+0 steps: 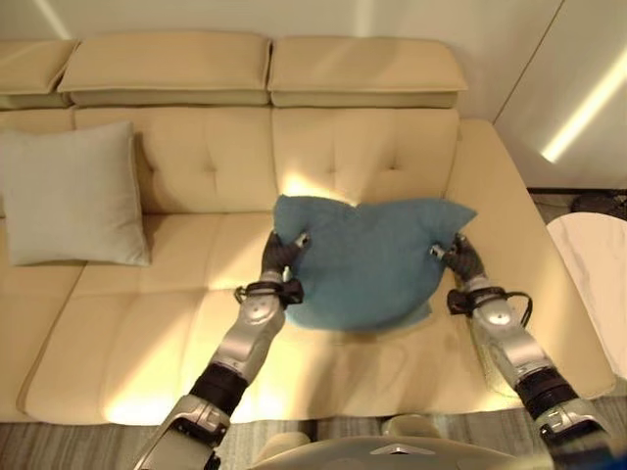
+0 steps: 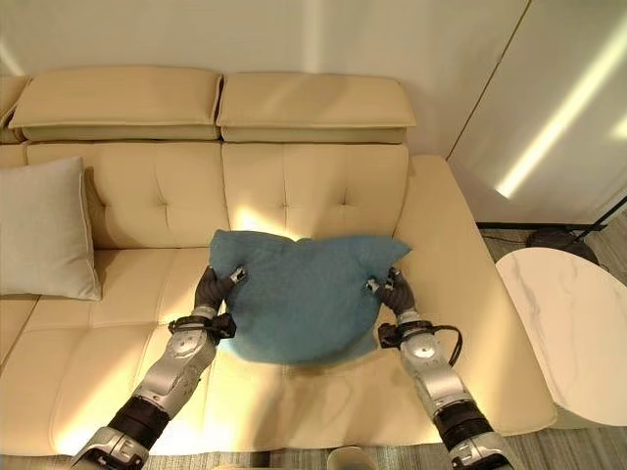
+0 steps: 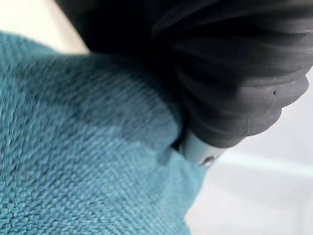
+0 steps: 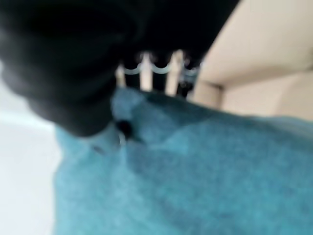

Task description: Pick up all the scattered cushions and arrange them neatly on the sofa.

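Currently left hand (image 1: 280, 253) and right hand (image 1: 463, 258) clamp opposite edges of teal cushion (image 1: 367, 259) above sofa (image 1: 157, 333) seat.

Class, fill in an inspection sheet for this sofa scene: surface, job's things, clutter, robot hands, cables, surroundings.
Surface: cream sofa, tufted back, seat lit by patches of light.
Job's things: blue cushion held over the seat between both hands; grey cushion upright against the sofa back, to the left.
Clutter: nothing seen.
Robot hands: left robot hand grips the blue cushion's left edge; right robot hand grips its right edge.
Cables: black cables at both robot wrists; black cord on the floor right of the sofa.
Surroundings: white round table right of the sofa; pale wall behind.
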